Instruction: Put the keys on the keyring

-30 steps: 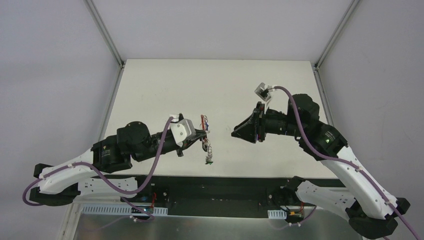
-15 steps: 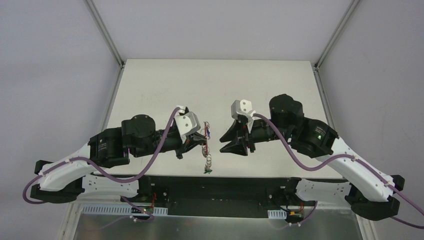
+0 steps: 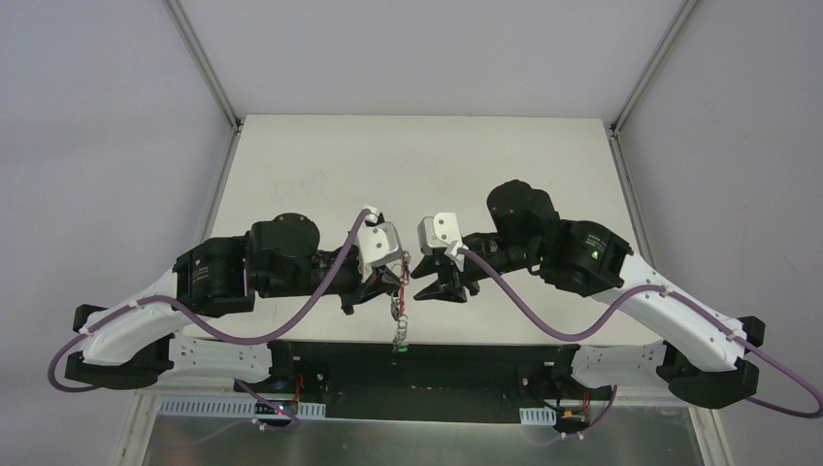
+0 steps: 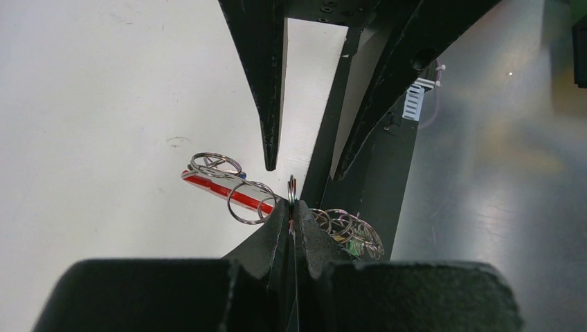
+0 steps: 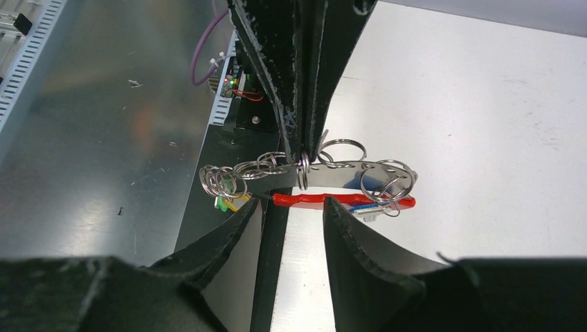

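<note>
Both arms have swung inward vs 1 s ago, and the R hand, then well apart from the bunch, now sits just beside it. Over the near edge of the desk my L arm and R arm meet nose to nose. L hand is pinched tight on the keyring, gripping at a small split ring, so the loop hangs in the air w/ its red section along one side. R hand is partly open, one finger either side of the red part; can't tell if they touch it. Keys w/ green & yellow heads dangle off a chain of rings past the desk edge; a blue-headed key sits at the loop's other end.
</note>
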`<state>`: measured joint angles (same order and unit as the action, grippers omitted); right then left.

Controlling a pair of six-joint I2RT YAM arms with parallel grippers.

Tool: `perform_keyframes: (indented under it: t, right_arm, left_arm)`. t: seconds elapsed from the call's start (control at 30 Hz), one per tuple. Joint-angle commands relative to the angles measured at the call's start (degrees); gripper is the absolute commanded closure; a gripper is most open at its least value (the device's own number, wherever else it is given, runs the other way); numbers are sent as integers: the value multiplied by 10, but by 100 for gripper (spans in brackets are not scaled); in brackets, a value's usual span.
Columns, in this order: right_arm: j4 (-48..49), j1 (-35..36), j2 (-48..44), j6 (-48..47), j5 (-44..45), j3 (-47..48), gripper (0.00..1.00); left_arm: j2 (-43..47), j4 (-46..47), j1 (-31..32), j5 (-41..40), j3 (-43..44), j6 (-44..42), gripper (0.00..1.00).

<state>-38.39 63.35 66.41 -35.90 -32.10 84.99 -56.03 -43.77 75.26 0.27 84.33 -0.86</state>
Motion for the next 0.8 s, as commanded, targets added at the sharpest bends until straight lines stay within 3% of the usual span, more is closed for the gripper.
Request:
perform_keyframes:
  t: [0.0, 0.3, 0.77]
  right_arm:
    - [23, 10, 0, -25, -16, 22, 61]
    - [99, 21, -9, -2, -25, -4, 62]
    - [75, 27, -17, 6, -36, -8, 70]
  left_arm:
    - [1, -2, -4, 21, 35, 2, 100]
    - [-5, -7, -4, 37, 42, -1, 100]
    - [-12, -9, -4, 33, 55, -8, 100]
